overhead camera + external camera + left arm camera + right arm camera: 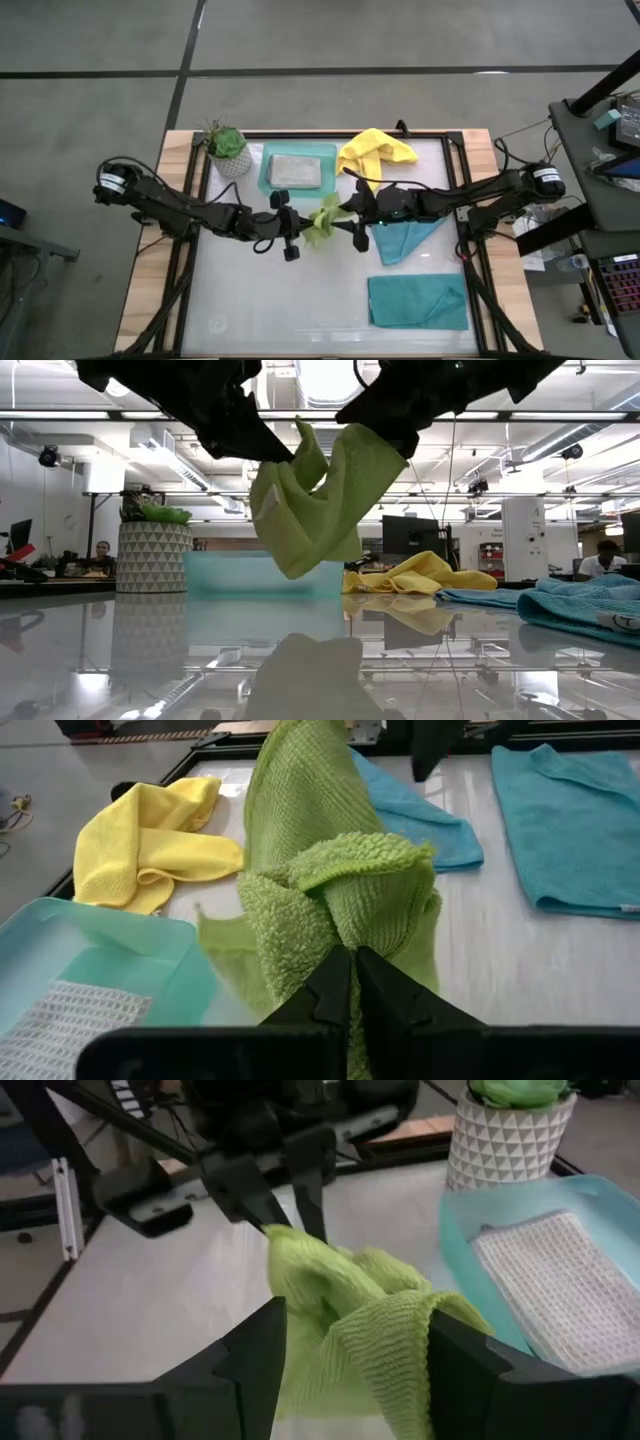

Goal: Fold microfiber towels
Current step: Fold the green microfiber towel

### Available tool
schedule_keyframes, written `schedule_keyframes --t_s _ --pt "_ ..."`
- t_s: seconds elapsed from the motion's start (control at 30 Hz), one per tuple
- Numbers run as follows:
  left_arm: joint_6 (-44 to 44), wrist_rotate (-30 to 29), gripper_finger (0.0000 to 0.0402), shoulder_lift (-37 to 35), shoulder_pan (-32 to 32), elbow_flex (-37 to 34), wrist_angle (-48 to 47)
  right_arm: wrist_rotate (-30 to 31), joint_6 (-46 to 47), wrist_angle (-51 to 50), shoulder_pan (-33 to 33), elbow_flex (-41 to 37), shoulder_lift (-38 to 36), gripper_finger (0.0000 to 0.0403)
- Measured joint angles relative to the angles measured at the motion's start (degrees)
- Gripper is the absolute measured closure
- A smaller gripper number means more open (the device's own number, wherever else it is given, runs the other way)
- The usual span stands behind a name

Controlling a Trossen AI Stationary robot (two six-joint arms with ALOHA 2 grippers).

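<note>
A lime green towel (325, 218) hangs bunched above the table's middle, clear of the surface in the low view (315, 510). My left gripper (352, 955) comes from the table's left and is shut on it. My right gripper (355, 1315) faces it from the right, part open, with the towel's other end between its fingers. A grey towel (298, 170) lies folded in the mint tray (266, 172). A yellow towel (375, 150) lies crumpled at the far edge. One teal towel (405, 240) lies under my right arm, and another (418, 302) lies flat near the front. My left gripper pinches a gathered bunch of the lime green towel (345, 925) between its fingertips, several layers. The fingers come slanting down from the table's left. The towel hangs below and beyond them, slack and clear of the table. My right gripper's open fingers stand on either side of the towel's raised end (370, 440). The cloth lies against the inner side of one finger (450, 1355). Whether that finger carries the cloth, I cannot tell.
A potted plant (227, 150) in a patterned white pot stands at the far left beside the tray. Bare tabletop lies in front of the hanging towel and toward the near left (260, 300). People and desks show in the room behind.
</note>
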Motion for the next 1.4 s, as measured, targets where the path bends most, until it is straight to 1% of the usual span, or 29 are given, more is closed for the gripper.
schedule_keyframes --t_s 0.27,0.37,0.47,0.6,0.7,0.9,0.97,1.07,1.17,1.23,1.3,1.4 --pt "0.1 -0.2 0.0402 0.8 0.0 0.2 2.2 0.0 1.1 4.4 0.9 -0.1 4.2 0.0218" --pt "0.1 -0.2 0.0402 0.8 0.0 0.4 2.3 0.2 0.8 3.8 0.8 -0.1 5.0 0.0218" --pt "0.1 -0.2 0.0402 0.8 0.0 0.4 2.2 3.0 0.0 -2.8 0.5 -0.1 3.9 0.0218" --pt "0.1 -0.3 0.0402 0.5 0.0 0.4 2.2 3.5 0.0 -10.9 0.2 -0.1 0.7 0.0218" --pt "0.5 -2.7 0.0402 0.0 0.0 0.4 2.0 2.9 1.2 -15.4 0.3 -0.1 -1.7 0.0218" --pt "2.1 -11.6 0.0402 -0.5 0.0 0.4 1.2 1.0 4.6 -20.9 0.2 -0.1 -5.6 0.0218" --pt "2.3 -12.3 0.0402 -0.6 0.0 0.4 1.3 1.0 4.6 -21.9 0.2 -0.1 -6.2 0.0218" --pt "3.2 -12.3 0.0402 -0.5 0.1 0.4 1.2 1.4 3.0 -22.0 0.2 -0.1 -6.8 0.0221" --pt "3.2 -12.3 0.0402 -0.5 0.1 0.3 1.3 1.5 1.0 -21.4 0.2 -0.1 -6.4 0.0238" --pt "3.2 -12.3 0.0402 -0.5 0.1 0.3 1.3 1.5 1.3 -18.1 0.2 -0.1 -5.5 0.0249" --pt "3.2 -12.2 0.0402 -0.5 0.1 0.3 1.8 1.5 1.6 -13.4 0.0 -0.1 -4.1 0.0252" --pt "3.3 -12.2 0.0402 -0.5 0.1 0.3 1.8 1.5 2.0 -7.3 -0.1 -0.1 -2.4 0.0238"
